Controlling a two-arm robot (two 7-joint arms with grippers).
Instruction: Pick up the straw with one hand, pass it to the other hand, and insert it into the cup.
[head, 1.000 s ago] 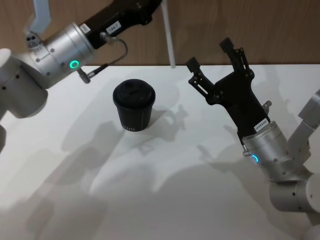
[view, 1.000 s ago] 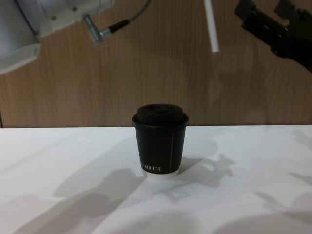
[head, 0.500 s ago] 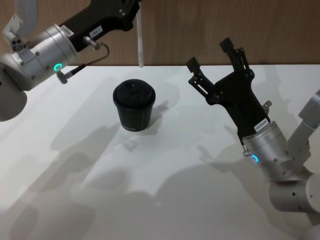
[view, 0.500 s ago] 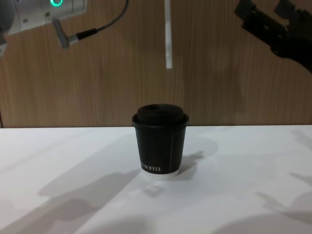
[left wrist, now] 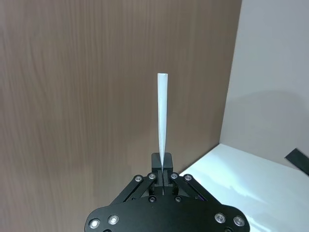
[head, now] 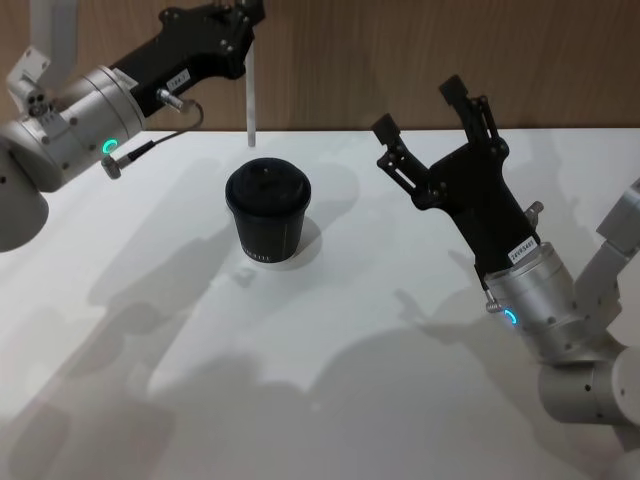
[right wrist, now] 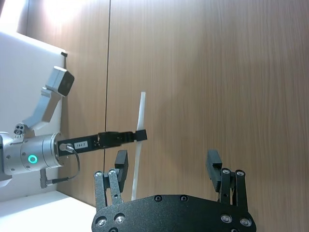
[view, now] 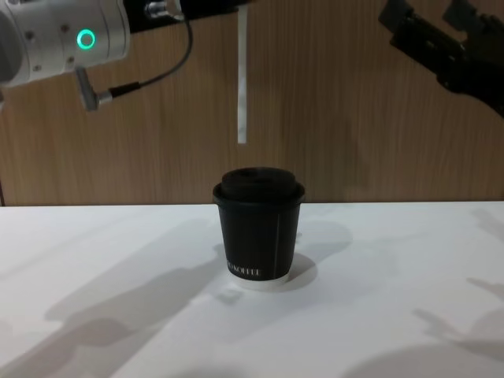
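The white straw (head: 251,95) hangs upright with my left gripper (head: 248,14) shut on its upper part. Its lower end floats above the black lidded cup (head: 268,212), slightly left of the lid's centre in the chest view, where the straw (view: 242,79) clears the cup (view: 258,233) by a visible gap. From the left wrist, the straw (left wrist: 161,121) sticks straight out of the closed left gripper (left wrist: 163,170). My right gripper (head: 418,108) stands open and empty, raised to the right of the cup. Seen from the right wrist, the right gripper (right wrist: 166,164) faces the straw (right wrist: 140,145).
The cup stands alone on a white table (head: 330,380), with a brown wooden wall (view: 354,142) behind it. A grey cable (view: 150,79) loops off the left wrist near the straw.
My left arm has carried the straw leftward from near the right gripper to over the cup, and the straw's lower end has come down. The right gripper has stayed still and open.
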